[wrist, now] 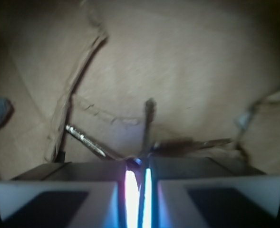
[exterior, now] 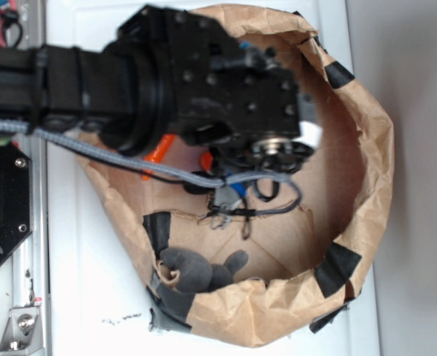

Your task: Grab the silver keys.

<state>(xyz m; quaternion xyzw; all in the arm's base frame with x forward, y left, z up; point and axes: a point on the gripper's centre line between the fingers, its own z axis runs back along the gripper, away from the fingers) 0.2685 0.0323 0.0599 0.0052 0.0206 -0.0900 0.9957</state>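
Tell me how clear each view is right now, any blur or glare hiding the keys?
Wrist view: dim and soft, corners dark; bright bluish-white glare in the slit between the hand pads; silver keys blurry but visible, splayed at the tips. Exterior view: evenly lit, slightly soft; the arm blocks part of the paper bag, keys barely discernible.

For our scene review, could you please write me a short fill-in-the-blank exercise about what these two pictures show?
1. In the wrist view, the gripper has its two pale fingers nearly ____ around the silver keys.
2. The keys lie on the floor of a brown ____ bag.
3. The grey plush toy sits against the bag's wall, ____ from the gripper.
4. The bag's rim is patched with strips of ____ tape.

Missing words: closed; paper; apart; black
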